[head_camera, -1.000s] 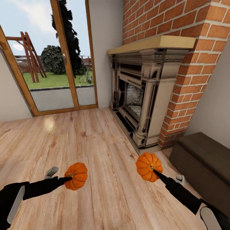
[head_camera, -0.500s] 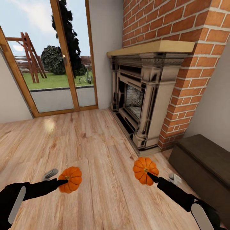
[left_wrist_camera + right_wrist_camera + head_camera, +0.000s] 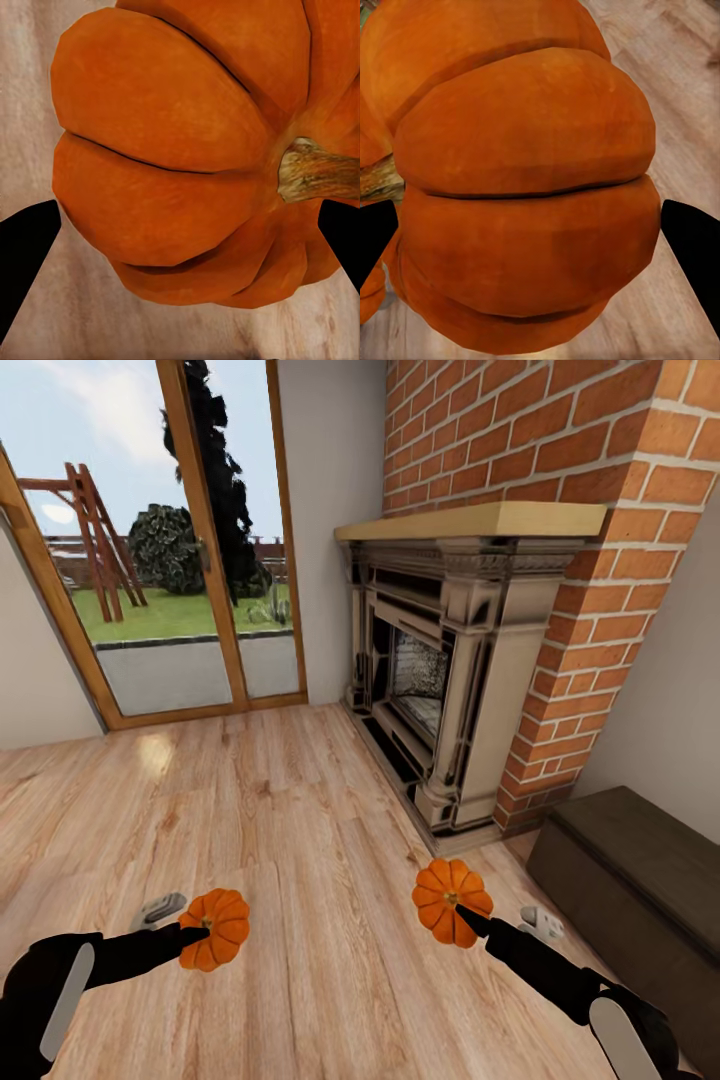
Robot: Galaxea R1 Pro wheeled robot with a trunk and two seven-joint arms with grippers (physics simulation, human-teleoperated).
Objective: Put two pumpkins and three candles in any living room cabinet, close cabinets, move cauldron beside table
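Two bright orange ribbed pumpkins hang above the wooden floor, one in each hand. My left gripper (image 3: 193, 932) is shut on the left pumpkin (image 3: 215, 928), whose brown stem points sideways in the left wrist view (image 3: 180, 157). My right gripper (image 3: 482, 920) is shut on the right pumpkin (image 3: 450, 898), seen close up in the right wrist view (image 3: 525, 202) between black fingertips (image 3: 694, 251). The dark brown cabinet (image 3: 640, 875) stands low at the right, its top bare and its front closed as far as I can see.
A brick chimney with a stone fireplace (image 3: 450, 660) and pale mantel rises ahead on the right. Glass patio doors (image 3: 180, 560) with wooden frames stand at the back left. Open wooden floor (image 3: 280, 800) stretches between them and me.
The whole picture has shifted a little, so the camera moved. Both pumpkins sit lower and look smaller than before, still held by the same grippers.
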